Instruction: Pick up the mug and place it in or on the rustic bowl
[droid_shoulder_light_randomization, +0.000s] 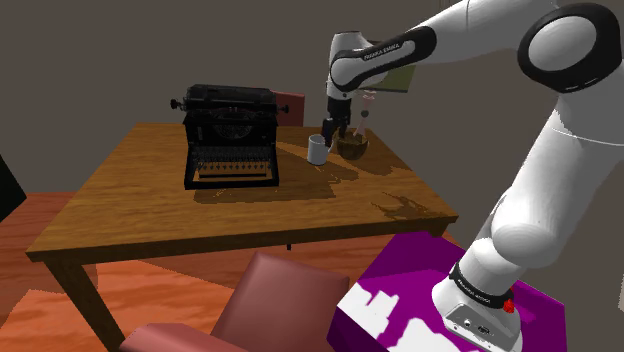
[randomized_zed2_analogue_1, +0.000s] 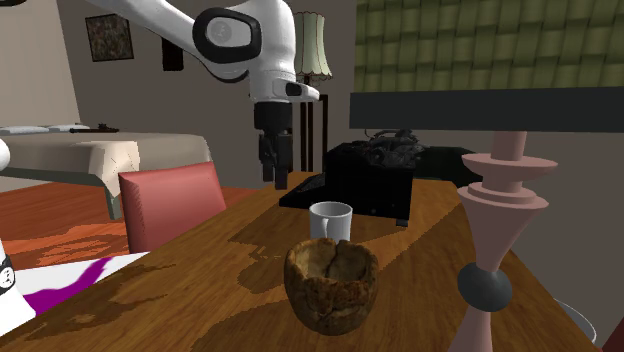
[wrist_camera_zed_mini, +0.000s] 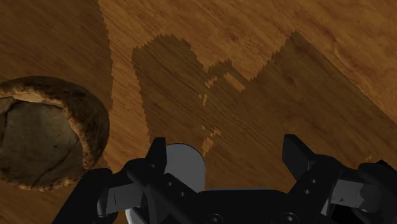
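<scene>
The end effector (wrist_camera_zed_mini: 226, 151) hangs wide open and empty above the table (wrist_camera_zed_mini: 286, 51), near the white mug (wrist_camera_zed_mini: 186, 164).

Grey-brown walls (droid_shoulder_light_randomization: 100, 60) surround a wooden table (droid_shoulder_light_randomization: 130, 200), a red armchair (droid_shoulder_light_randomization: 280, 295), reddish wood floor (droid_shoulder_light_randomization: 30, 215), a floor lamp (randomized_zed2_analogue_1: 312, 45) and a framed picture (randomized_zed2_analogue_1: 108, 37).

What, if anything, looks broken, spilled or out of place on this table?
Only the brown bowl: its rim is ragged and a crack runs down its side, though that may be its rough make. The white mug near it stands upright, the typewriter sits level on the table, and nothing is spilled.
</scene>
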